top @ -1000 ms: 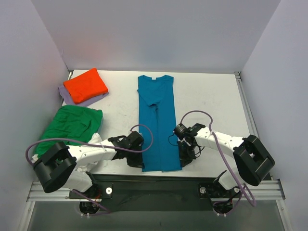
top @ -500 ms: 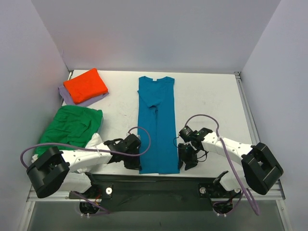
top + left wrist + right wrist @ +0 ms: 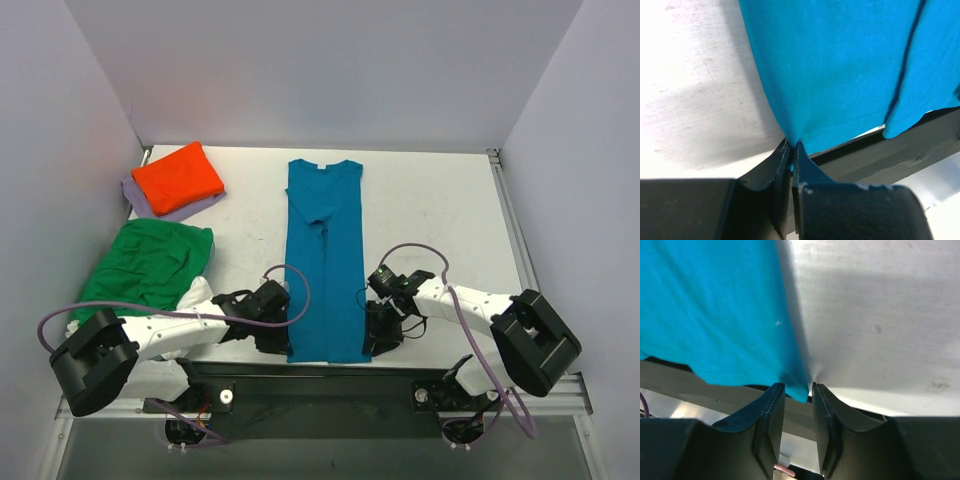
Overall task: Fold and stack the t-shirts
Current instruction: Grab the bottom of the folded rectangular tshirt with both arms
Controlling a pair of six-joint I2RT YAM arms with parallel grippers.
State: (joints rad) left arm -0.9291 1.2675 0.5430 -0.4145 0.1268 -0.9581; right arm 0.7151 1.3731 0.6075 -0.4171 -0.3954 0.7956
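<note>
Surface: white table (image 3: pixel 440 200).
Teal shirt (image 3: pixel 325 260): flat strip, running away from both claws.
L claw (image 3: pixel 791 146): pinched on near hem corner.
R claw (image 3: pixel 798 387): slightly apart, other hem corner betw. tips.
Handling: prob. light, limp; grip hem corners.

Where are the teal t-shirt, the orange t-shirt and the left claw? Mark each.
teal t-shirt (image 3: pixel 325 270), top external view, mid-body.
orange t-shirt (image 3: pixel 178 177), top external view, centre of its top face.
left claw (image 3: pixel 791 146), left wrist view, between its fingertips.
</note>
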